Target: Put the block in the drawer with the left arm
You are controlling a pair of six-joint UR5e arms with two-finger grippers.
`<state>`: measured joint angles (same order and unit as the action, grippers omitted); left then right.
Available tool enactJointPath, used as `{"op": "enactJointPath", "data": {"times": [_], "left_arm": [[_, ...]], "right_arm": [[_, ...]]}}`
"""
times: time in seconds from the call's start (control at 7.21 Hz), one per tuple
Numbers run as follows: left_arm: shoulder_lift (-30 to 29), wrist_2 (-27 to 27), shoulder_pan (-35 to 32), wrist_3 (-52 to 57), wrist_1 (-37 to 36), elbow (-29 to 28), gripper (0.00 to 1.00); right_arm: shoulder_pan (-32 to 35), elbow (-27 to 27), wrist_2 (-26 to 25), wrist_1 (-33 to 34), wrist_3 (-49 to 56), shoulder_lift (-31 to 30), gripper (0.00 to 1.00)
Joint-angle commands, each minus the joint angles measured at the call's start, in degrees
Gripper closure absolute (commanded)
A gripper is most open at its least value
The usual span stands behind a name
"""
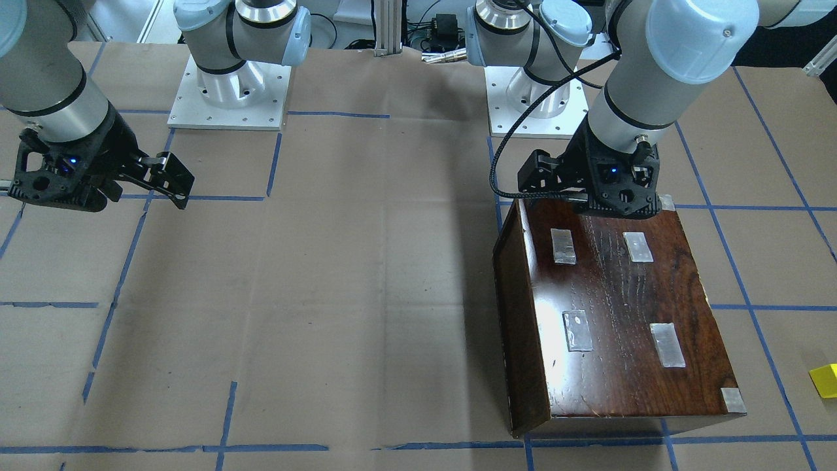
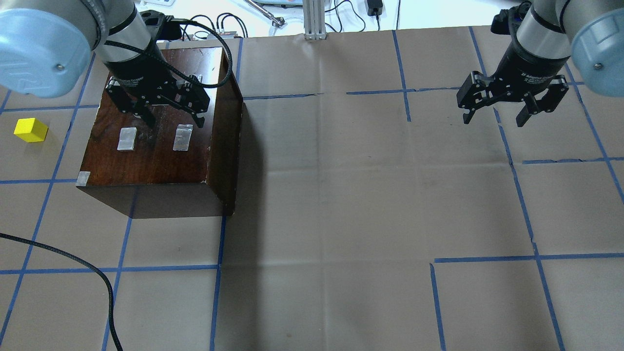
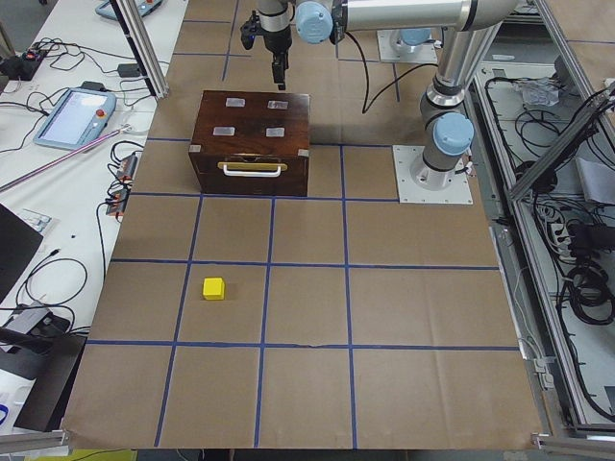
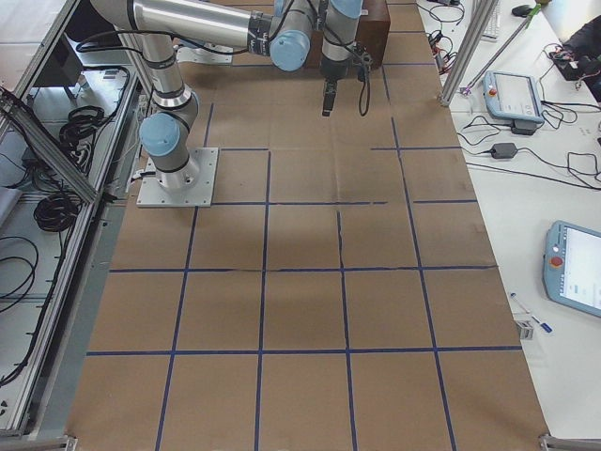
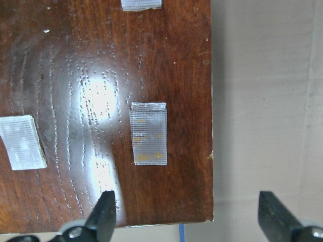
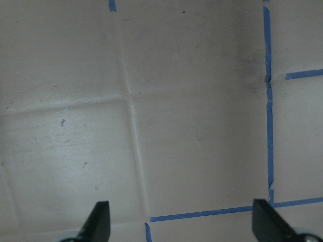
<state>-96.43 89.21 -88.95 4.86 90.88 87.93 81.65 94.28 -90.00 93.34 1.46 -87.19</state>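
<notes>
The yellow block [image 2: 30,130] lies on the paper-covered table, apart from the dark-brown box [image 2: 146,156] on its outer side; it also shows in the front view [image 1: 825,381] and the exterior left view [image 3: 213,287]. The drawer is shut inside the box; only its front with a pale handle [image 3: 252,170] shows. My left gripper [image 2: 173,116] hovers open and empty over the box's top [image 5: 91,101], near its back edge. My right gripper [image 2: 494,117] is open and empty above bare table, far from the box.
Clear tape patches [image 2: 183,137] are stuck on the box top. A black cable [image 2: 97,273] hangs from the left arm above the table. Two arm base plates [image 1: 229,98] stand at the robot's side. Blue tape lines grid the table.
</notes>
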Motion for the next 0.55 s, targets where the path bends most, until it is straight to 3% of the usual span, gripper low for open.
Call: {"op": "enactJointPath", "data": {"times": [0.0,0.42], "left_arm": [[-1.38,0.0,0.09,-0.03,-0.09,-0.82,0.01],[-0.7,0.17,0.53,0.15,-0.09,-0.22,0.01]], "right_arm": [[0.0,0.02,0.0,0.0,-0.05,0.0,0.0],[0.0,0.02,0.0,0.0,0.04,0.0,0.0]]}}
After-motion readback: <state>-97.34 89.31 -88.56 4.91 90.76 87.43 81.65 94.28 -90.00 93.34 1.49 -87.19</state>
